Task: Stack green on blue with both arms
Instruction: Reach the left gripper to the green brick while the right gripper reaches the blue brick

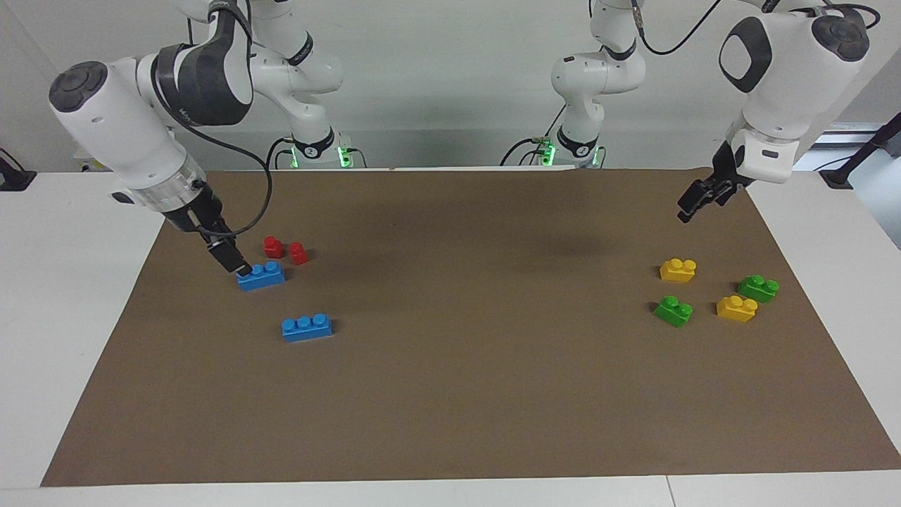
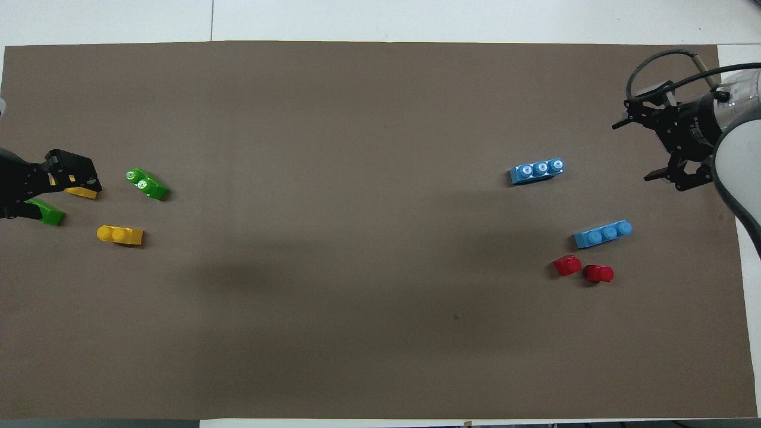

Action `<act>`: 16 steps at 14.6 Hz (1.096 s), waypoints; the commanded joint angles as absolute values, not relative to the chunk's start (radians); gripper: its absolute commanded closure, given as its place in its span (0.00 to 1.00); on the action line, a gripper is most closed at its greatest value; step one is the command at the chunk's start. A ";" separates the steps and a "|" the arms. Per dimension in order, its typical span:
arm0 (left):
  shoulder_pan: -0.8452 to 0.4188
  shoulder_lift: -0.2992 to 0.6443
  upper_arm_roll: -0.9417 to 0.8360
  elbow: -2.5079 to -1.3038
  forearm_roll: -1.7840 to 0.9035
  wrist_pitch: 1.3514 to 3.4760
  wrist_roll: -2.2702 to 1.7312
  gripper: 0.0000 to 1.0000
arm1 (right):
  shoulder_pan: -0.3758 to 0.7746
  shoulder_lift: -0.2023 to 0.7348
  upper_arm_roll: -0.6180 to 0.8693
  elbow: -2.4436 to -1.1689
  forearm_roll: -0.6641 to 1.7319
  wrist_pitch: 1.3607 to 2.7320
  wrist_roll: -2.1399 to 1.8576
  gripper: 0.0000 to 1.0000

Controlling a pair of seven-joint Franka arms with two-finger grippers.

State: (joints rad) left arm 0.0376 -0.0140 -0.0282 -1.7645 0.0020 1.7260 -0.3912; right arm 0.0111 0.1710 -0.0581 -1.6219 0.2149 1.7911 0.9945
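**Facing view: both grippers open over their ends of the mat, no brick held**

The facing view shows the right gripper (image 1: 236, 262) high over the brown mat (image 1: 464, 394) at the right arm's end of the table, its tip seemingly just beside the end of the blue brick nearer the robots (image 1: 261, 275). It does not touch that brick. In the overhead view the same gripper (image 2: 654, 148) has its fingers spread wide apart, and nothing sits between them.

The blue brick farther from the robots (image 1: 307, 327) lies flat on the mat, well apart from the gripper. Two small red blocks (image 1: 285, 250) stand side by side just nearer the robots than the first blue brick.

The left gripper (image 1: 693, 203) hangs in the air over the mat at the left arm's end, above the patch between the robots and the group of small bricks. It is open and holds nothing. From overhead it (image 2: 71, 172) covers part of one yellow brick (image 2: 80, 191).

Four small bricks lie on the mat in that group. One green brick (image 1: 673, 310) sits toward the middle of the table; the other green brick (image 1: 758, 288) sits closer to the mat's edge. A yellow brick (image 1: 678, 270) lies nearest the robots of the four, and a second yellow brick (image 1: 736, 308) lies between the two green ones. None of them touch, and no green brick is on a blue one.
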 commanded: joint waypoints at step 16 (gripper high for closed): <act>0.109 0.230 -0.028 -1.812 -0.034 2.059 -0.620 0.00 | -0.011 0.368 -0.057 -1.626 0.385 1.927 1.066 0.03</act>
State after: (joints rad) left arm 0.0987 0.2086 -0.0235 -1.8023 -0.0220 2.0247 -0.6056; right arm 0.0009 0.3575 -0.0624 -1.6260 0.3454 1.9095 1.0975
